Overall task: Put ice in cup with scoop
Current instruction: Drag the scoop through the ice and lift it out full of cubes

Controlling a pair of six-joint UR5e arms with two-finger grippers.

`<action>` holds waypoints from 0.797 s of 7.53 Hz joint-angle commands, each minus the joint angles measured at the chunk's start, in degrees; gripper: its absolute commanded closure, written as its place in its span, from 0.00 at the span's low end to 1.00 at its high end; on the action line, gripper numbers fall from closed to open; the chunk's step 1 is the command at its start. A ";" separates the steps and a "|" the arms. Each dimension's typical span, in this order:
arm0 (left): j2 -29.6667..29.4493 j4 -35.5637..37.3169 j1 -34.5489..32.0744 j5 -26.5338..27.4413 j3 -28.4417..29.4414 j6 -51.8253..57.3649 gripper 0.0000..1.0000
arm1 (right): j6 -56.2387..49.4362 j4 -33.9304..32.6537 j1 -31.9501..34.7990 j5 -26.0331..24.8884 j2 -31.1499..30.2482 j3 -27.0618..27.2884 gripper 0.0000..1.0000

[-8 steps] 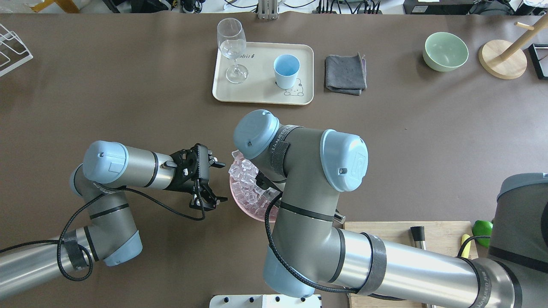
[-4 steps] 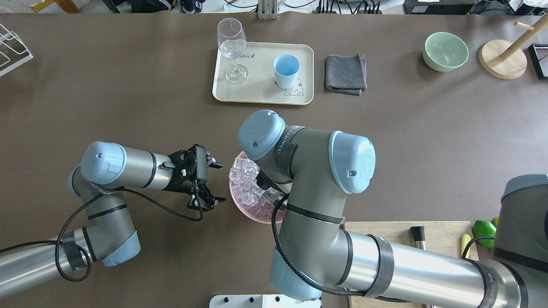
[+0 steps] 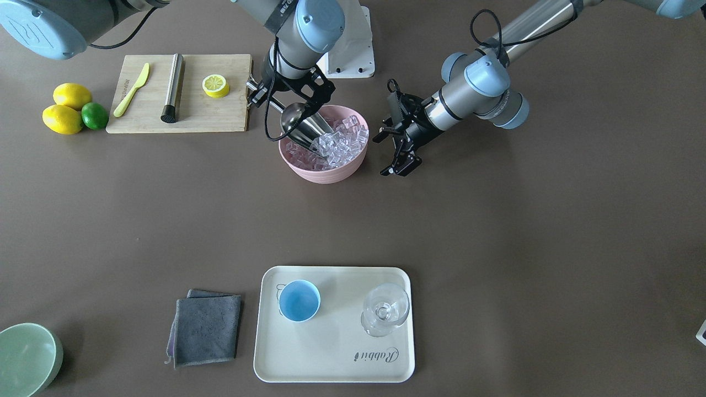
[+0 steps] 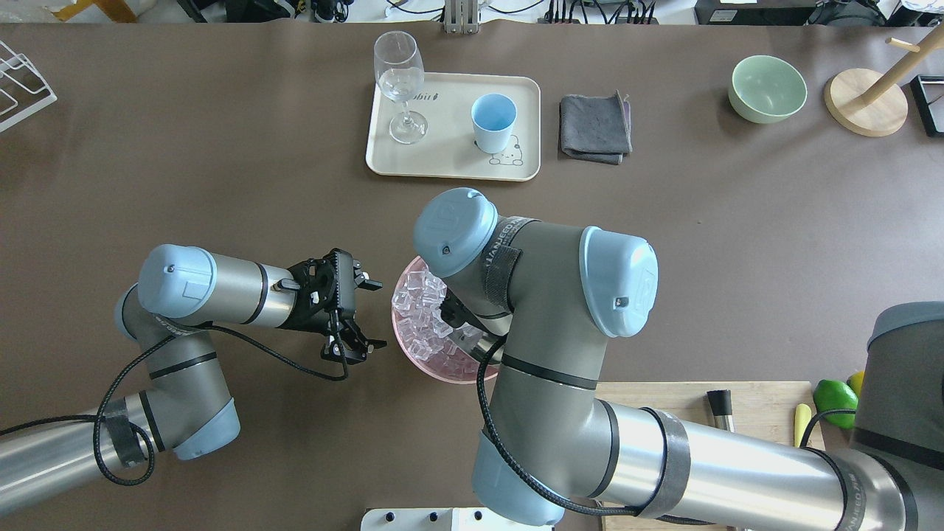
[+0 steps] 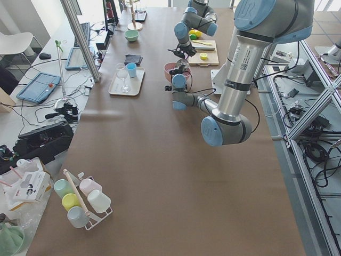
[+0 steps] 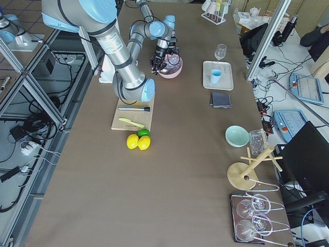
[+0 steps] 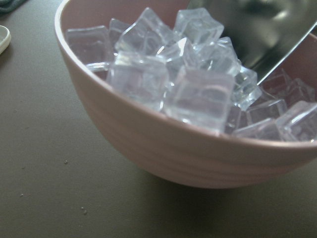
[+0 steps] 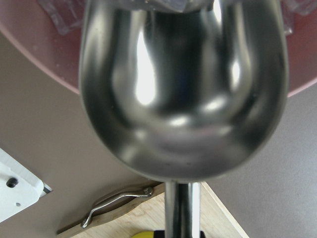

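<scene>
Overhead exterior shows the right arm has swung slightly aside, baring more ice point(image 4: 420, 317) in the bowl point(image 4: 409, 358). Its end effector point(image 3: 274, 99) pinches the scoop point(image 3: 300, 128), trough in the pile, so loading is probably underway. The left end effector point(image 4: 377, 313) hangs spread. The cup point(image 4: 493, 122) on the tray point(image 4: 442, 166) is empty.

The right arm bent steeply down at the wrist, the right gripper point(image 3: 281, 98) clamped on the handle of the scoop point(image 3: 300, 125). The left gripper point(image 4: 376, 313) angled down toward it, jaws spread wide.
</scene>
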 commanded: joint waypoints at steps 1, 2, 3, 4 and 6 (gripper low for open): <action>-0.21 0.14 -0.19 0.10 -0.26 -0.14 0.02 | 0.08 3.13 0.08 -0.02 -2.10 2.26 1.00; -0.21 0.14 -0.36 0.02 -0.52 -0.14 0.02 | 0.08 5.23 0.08 -0.11 -3.15 2.35 1.00; -0.21 0.14 -0.63 0.10 -0.53 -0.14 0.02 | 0.17 7.95 0.08 -0.28 -4.37 2.35 1.00; -0.29 0.14 -0.63 0.02 -0.61 -0.05 0.02 | 1.39 11.28 0.08 -0.37 -5.61 2.61 1.00; -1.08 0.32 -2.29 -0.16 -0.70 -0.05 0.02 | 1.93 12.11 0.08 -0.46 -5.70 2.88 1.00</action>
